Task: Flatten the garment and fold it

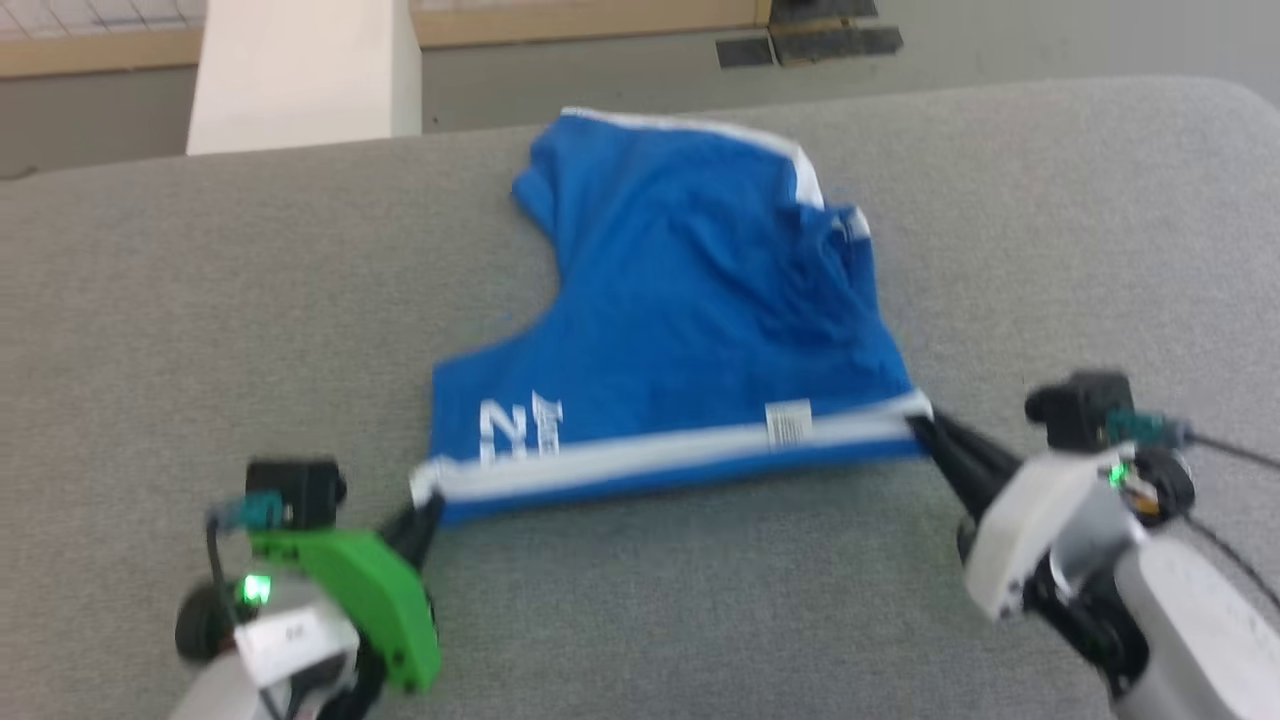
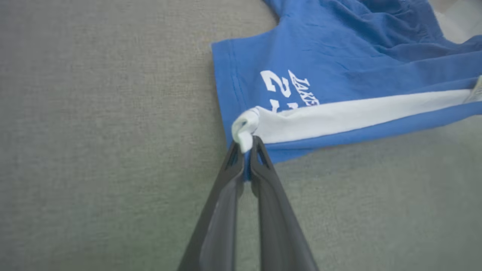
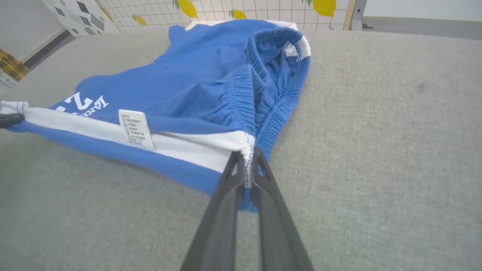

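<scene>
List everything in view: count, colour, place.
garment: one, royal blue with white stripes, lying on the surface
care label: one, white, on the near white stripe
surface: one, grey fabric, under the garment
column: one, off-white, beyond the surface's far edge
wall panel: one, white grid with yellow lemons, behind the surface
left gripper: one, dark fingers, shut on the garment's left corner
right gripper: one, dark fingers, shut on its right corner

Shorts [image 1: 690, 300]: soft matt blue knit cloth; white cloth stripe; gathered elastic waistband [image 3: 243, 94]; white printed fabric label [image 3: 135, 130]. Desk [image 1: 200, 330]: grey coarse-weave cloth cover, matt. Left end effector [image 2: 246, 146], right end effector [image 3: 247, 155]: smooth dark plastic, semi-matt.
</scene>
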Controlling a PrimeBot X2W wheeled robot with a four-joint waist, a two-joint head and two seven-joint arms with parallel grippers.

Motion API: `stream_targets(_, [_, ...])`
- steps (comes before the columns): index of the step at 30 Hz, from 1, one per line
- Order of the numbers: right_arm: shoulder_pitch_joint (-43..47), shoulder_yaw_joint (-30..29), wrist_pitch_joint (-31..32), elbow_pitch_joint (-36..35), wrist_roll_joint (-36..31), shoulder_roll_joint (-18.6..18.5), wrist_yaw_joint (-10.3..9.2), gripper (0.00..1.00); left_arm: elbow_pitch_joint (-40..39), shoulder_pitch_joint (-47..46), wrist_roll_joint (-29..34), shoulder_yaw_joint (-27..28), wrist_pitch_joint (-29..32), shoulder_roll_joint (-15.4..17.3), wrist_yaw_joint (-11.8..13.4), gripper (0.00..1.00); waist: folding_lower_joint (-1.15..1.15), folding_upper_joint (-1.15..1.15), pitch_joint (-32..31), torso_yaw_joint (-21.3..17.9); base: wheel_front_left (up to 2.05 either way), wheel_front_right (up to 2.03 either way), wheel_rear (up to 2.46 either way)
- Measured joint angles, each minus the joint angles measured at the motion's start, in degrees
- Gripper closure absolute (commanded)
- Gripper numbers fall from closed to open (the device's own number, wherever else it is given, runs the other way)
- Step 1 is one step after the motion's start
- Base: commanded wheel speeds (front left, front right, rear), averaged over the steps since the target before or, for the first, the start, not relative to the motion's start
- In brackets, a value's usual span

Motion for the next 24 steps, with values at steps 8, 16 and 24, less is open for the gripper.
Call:
stream_targets(8, [16.1, -9.5, 12.2, -7.1, -4.1, 1.9, 0.03, 1.0, -11.6, 15.7, -7.5, -0.3, 11.4, 2.8, 5.4, 1.0, 0.0, 0.0, -3.9, 2.3, 0.0, 0.0, 0.0])
stream_targets(16, [29.9, -18.7, 27.7, -21.2, -7.3, 6.4, 0.01, 1.0, -20.9, 24.2, -11.6, -1.3, 14.4, 3.0, 8.3, 1.0, 0.0, 0.0, -5.2, 2.9, 0.0, 0.0, 0.0])
stream_targets(24, [28.5, -17.9, 25.2, -28.3, -8.7, 7.9, -0.01, 1.0, -18.8, 14.6, -3.8, -0.6, 0.8, -0.7, 3.2, 1.0, 0.0, 0.0, -4.5, 0.4, 0.0, 0.0, 0.0])
